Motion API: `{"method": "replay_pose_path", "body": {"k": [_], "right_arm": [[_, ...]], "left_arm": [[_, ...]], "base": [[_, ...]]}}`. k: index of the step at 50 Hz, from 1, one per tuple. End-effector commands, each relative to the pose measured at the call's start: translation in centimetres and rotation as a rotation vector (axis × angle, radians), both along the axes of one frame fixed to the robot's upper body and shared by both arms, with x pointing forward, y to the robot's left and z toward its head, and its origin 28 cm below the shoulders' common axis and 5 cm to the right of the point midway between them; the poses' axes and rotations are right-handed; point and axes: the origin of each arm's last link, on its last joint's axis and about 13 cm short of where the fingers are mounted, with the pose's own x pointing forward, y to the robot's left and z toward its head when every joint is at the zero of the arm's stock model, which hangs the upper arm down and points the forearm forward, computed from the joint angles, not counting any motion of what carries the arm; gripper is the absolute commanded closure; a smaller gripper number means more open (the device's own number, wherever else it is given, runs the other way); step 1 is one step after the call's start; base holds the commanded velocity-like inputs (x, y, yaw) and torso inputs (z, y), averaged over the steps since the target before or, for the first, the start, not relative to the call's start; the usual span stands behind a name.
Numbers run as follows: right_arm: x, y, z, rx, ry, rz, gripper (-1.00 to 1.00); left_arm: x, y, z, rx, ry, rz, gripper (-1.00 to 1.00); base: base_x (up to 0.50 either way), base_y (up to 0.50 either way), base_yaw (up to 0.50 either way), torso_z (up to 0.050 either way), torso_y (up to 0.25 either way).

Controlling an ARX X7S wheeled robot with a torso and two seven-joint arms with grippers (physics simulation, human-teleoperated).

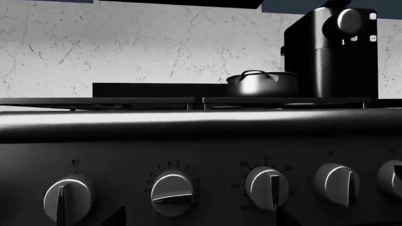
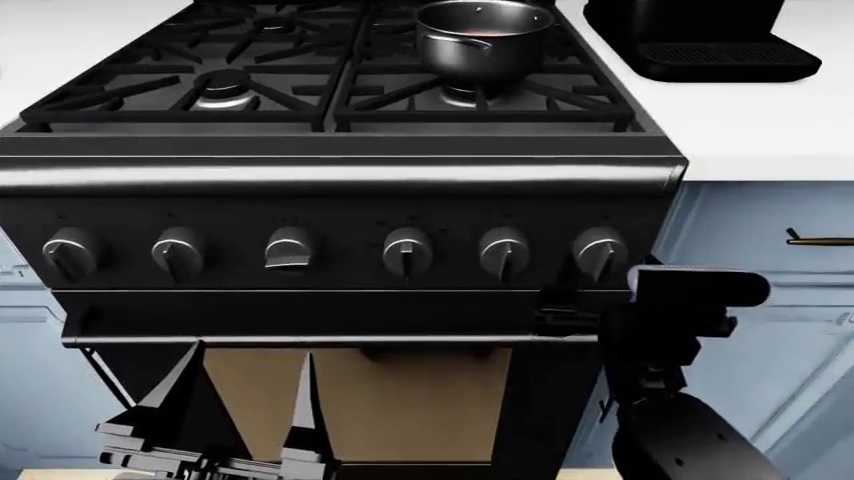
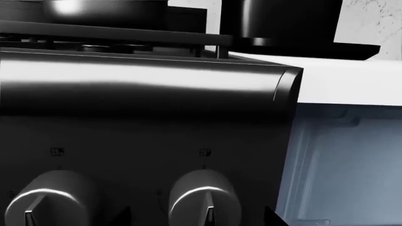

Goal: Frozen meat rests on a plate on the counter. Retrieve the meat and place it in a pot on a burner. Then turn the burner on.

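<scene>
**A:** Eyes on the stove — the pot [image 2: 483,40] sits on the front right burner grate, and there's a sliver of pink-red showing inside it, so the meat [image 2: 483,30] is in the pot.

**B:** Right, and just beside it, on the white counter [image 2: 747,110], stands the black coffee machine [image 2: 701,35].

**A:** Six knobs along the front panel. The third knob from the left [image 2: 288,249] lies with its bar sideways; the other five point straight up and down.

**B:** Left gripper [image 2: 214,455] hangs low, in front of the oven door. Its fingers — spread or pressed together? Can't tell; only dark tips show at the edge of the left wrist view.

**A:** Right gripper [image 2: 574,318] hovers just below the rightmost knob [image 2: 599,252], near the stove's corner. Its fingers are hard to read too; I can't tell, and nothing is visibly pinched.
</scene>
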Motion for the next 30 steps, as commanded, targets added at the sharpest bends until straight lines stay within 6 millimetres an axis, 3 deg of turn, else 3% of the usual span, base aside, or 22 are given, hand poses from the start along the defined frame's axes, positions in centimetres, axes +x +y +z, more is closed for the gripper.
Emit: {"method": "replay_pose_path", "body": {"k": [1, 30], "right_arm": [[1.0, -0.2, -0.4, -0.008, 0.016, -0.012, -1.00], [2.8, -0.7, -1.2, -0.011, 0.049, -0.039, -1.00]], "left_arm": [[0.0, 0.0, -0.1, -0.004, 0.006, 0.000, -1.00], [0.1, 0.0, -0.2, -0.005, 0.013, 0.009, -1.00]], "base": [[0.00, 0.00, 0.00, 0.000, 0.000], [0.00, 0.00, 0.00, 0.000, 0.000]]}}
